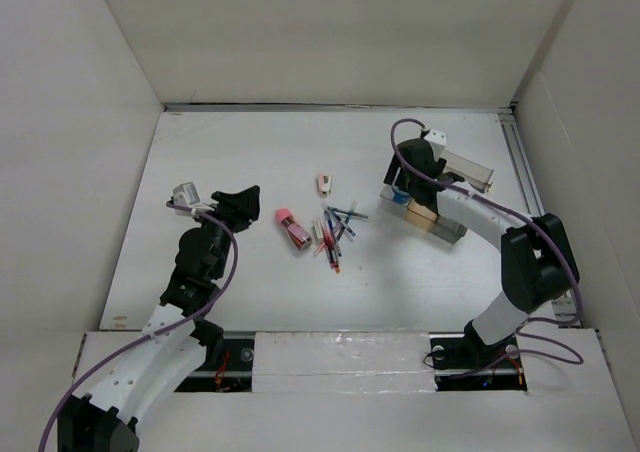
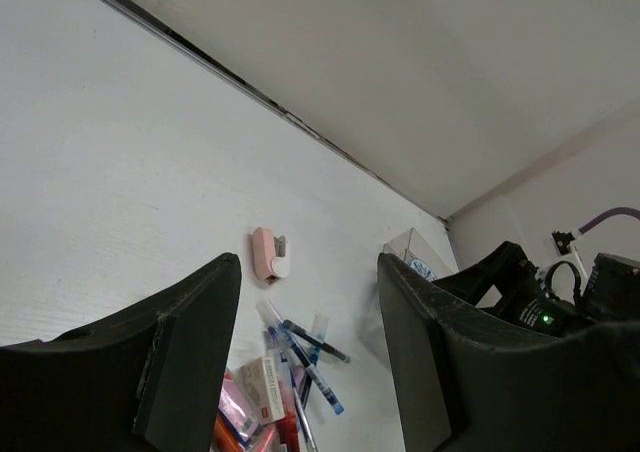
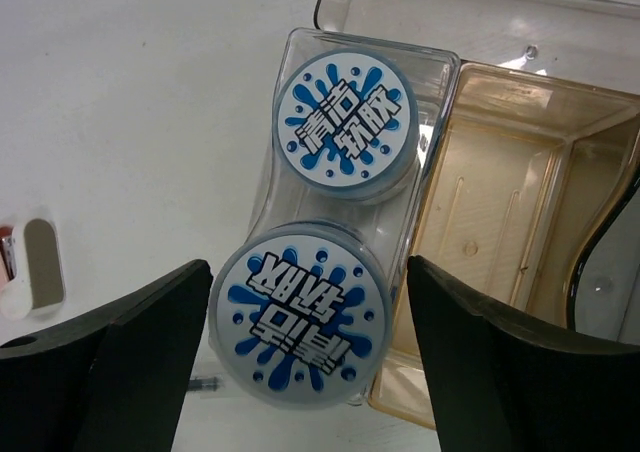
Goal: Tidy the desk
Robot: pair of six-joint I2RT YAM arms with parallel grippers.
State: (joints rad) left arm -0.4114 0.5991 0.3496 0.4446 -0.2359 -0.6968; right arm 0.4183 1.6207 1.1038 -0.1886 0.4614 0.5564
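The large matte-white desk (image 1: 250,152) fills the frame of the overhead view. Its clutter sits just right of centre: a loose heap of blue and red pens (image 1: 335,234), a pink-capped red tube (image 1: 293,228) at the heap's left, and a small pink and white block (image 1: 324,183) just above them.

At centre right, the right gripper (image 3: 308,270) hangs over the clear plastic compartment tray (image 3: 440,62) with its fingers spread wide. They flank the lower round tub with a blue-and-white splash label (image 3: 298,312), and a matching upper tub (image 3: 345,122) sits just above it in the same bay. The amber translucent compartment (image 3: 500,212) beside them holds nothing. From this angle I cannot tell whether the pads touch the lower tub.

The left gripper (image 2: 310,267) is only partly open and holds nothing. It sits left of centre and points toward the pens.

The step in hand looks like clearing the right arm from the tray. It should rise straight up, fingers kept apart, so neither pad catches the tub lid or tips the light tray.

The left arm could then work the heap from its outer edge. It should take one pen at a time across the barrel, since crossed pens will drag their neighbours.
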